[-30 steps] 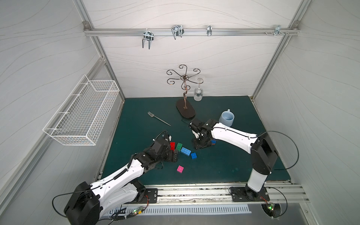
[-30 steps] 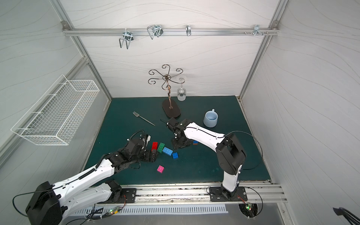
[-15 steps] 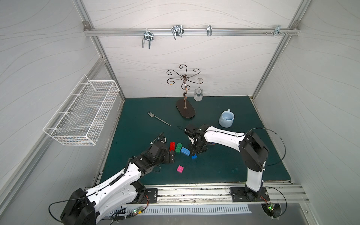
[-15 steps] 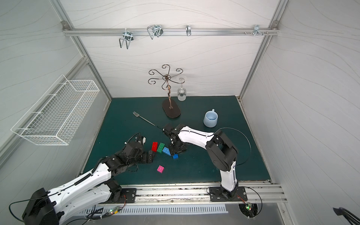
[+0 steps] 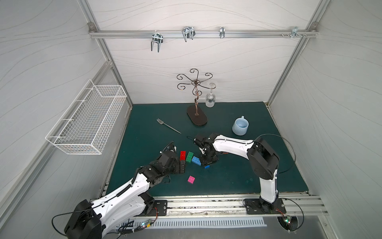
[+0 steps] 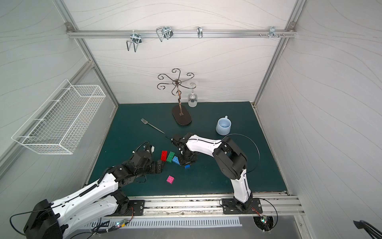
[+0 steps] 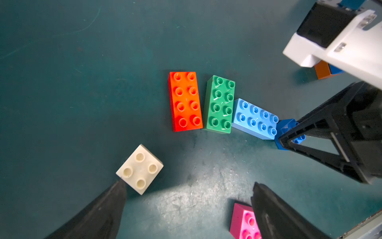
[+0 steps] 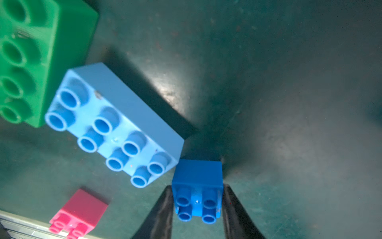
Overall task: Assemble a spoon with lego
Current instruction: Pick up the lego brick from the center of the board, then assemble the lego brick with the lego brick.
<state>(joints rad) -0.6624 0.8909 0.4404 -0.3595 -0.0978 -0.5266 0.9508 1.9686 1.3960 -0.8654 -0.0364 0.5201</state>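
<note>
Here, pinching dark blue square brick [image 8: 197, 196] in right gripper [image 8: 197, 187], four o'clock of light blue long brick [image 5: 196, 160], presumably for stem; with left gripper [image 7: 188, 185] wide, empty.

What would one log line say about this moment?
right hand: shut on dark blue brick | left hand: open, by white brick | red brick, green brick: lying side by side

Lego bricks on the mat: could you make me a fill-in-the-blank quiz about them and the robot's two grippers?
The right gripper is shut on the ___. The green brick lies between the red brick and the ___. In the left wrist view, a finger of the open left gripper partly hides the ___.
Missing: dark blue brick; light blue brick; pink brick.
</note>
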